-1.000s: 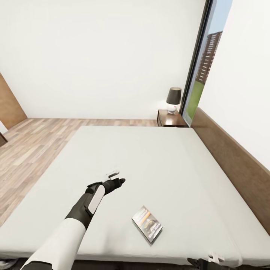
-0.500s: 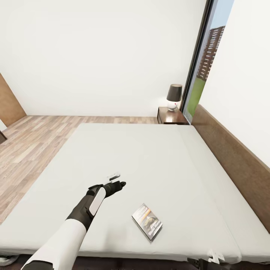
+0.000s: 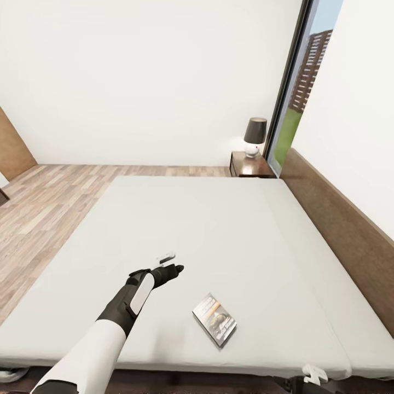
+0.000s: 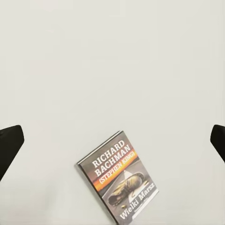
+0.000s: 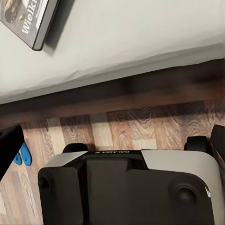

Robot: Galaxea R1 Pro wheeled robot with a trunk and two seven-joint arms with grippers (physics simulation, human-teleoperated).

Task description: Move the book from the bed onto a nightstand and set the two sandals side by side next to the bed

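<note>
Left tool (image 3: 174, 268) hangs over the grey mattress of the bed (image 3: 230, 230), its two dark fingers spread wide apart with nothing between them, as the left wrist view shows by a fingertip at each edge. It is held to the left of and a little beyond the book (image 3: 214, 320), probably to line up a descent onto the cover. The book lies flat near the bed's near edge, a thin paperback with a dark glossy cover, white lettering, an orange stripe and a yellowish picture; being so flat on soft fabric, it may need pinching at an edge. The right tool (image 3: 313, 375) hangs low by the bed's near right corner, fingers apart and empty, above the wood-plank floor (image 5: 140, 126). Two blue sandals peek out there beside the robot's base. The nightstand (image 3: 249, 164), dark glossy wood, stands at the far right corner bearing a lamp (image 3: 254, 137).
</note>
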